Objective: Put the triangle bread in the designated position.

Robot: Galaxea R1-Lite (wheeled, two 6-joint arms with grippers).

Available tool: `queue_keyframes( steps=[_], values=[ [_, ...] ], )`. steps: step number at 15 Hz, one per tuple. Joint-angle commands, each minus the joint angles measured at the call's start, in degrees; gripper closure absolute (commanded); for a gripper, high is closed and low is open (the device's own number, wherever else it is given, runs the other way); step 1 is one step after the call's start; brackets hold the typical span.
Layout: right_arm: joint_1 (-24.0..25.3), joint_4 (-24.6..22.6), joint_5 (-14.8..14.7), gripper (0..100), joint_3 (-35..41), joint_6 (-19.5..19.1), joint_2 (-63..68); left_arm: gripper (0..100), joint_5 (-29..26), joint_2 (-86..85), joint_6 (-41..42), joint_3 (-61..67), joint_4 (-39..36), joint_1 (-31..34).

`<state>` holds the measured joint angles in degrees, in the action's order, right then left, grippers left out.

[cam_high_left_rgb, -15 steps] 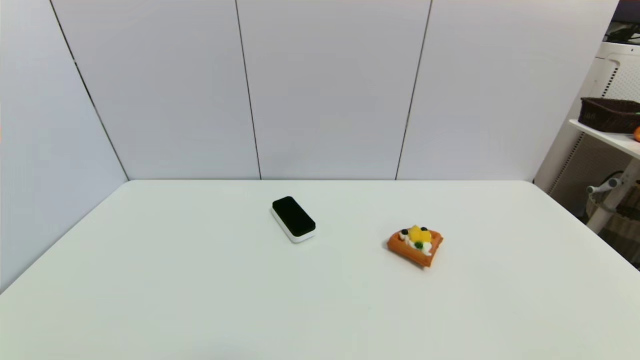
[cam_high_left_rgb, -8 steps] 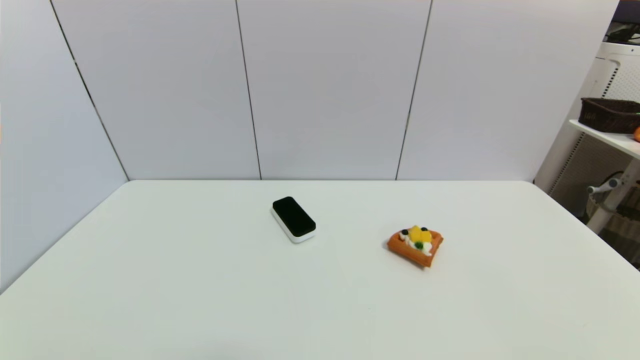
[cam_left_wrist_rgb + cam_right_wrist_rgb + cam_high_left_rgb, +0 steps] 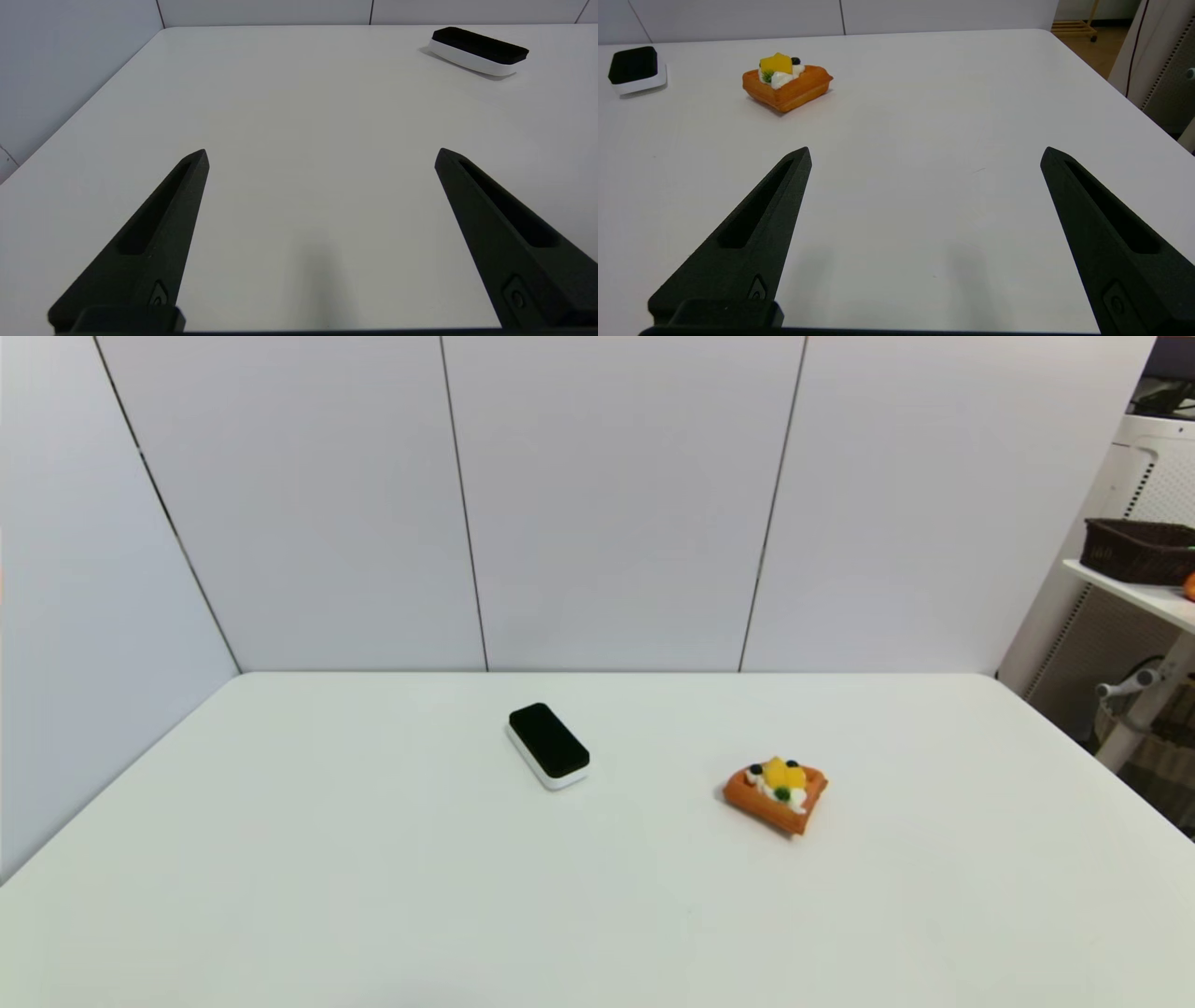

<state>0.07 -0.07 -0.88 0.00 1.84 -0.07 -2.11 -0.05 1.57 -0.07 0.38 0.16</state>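
On the table [image 3: 373, 859], head view: one bread [image 3: 776, 795], an orange-brown waffle wedge, lying flat right of centre; topped with yellow fruit chunks, white cream, dark berries and a green bit. One block [image 3: 549, 745], white body with black top, lying flat left of the bread and a little farther back, well apart from it. Bare white tabletop on all sides of both items. Grey wall panels [image 3: 616, 504] behind the table. At the right edge, off the table, a white shelf [image 3: 1134, 593] carrying a dark woven basket [image 3: 1137, 551]. Neither arm appears in this view.

Left wrist view: left gripper [image 3: 321, 156], two black fingers [image 3: 154, 242] spread wide, nothing between them, poised low over bare tabletop [image 3: 299, 116] near the table's left edge. Block [image 3: 479, 50] far ahead of the fingertips, off toward the right-hand finger's side, untouched. Bread not in this view.

Right wrist view: right gripper [image 3: 926, 154], two black fingers [image 3: 752, 238] spread wide, nothing held, poised low over bare tabletop [image 3: 924, 116]. Bread [image 3: 787, 83] well ahead of the fingertips, roughly in line with the left-hand finger, resting on the table with no contact from either gripper. Block [image 3: 636, 70] farther off, beyond and beside the bread. Table's right corner and some floor [image 3: 1101, 51] visible past it.
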Motion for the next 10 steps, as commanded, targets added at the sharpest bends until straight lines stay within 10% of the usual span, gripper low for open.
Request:
queue_keyframes(
  steps=[1, 10],
  values=[
    [0.0, 0.1, 0.0, 0, 0.0, 0.0, 0.1, 0, -0.8, 3.7, 3.0, -5.1, 5.1, 0.0],
    [0.0, 0.0, 0.0, 0, 0.0, 0.0, 0.1, 0, -8.2, 40.1, 14.8, -34.9, 20.5, -8.6]
  ],
)
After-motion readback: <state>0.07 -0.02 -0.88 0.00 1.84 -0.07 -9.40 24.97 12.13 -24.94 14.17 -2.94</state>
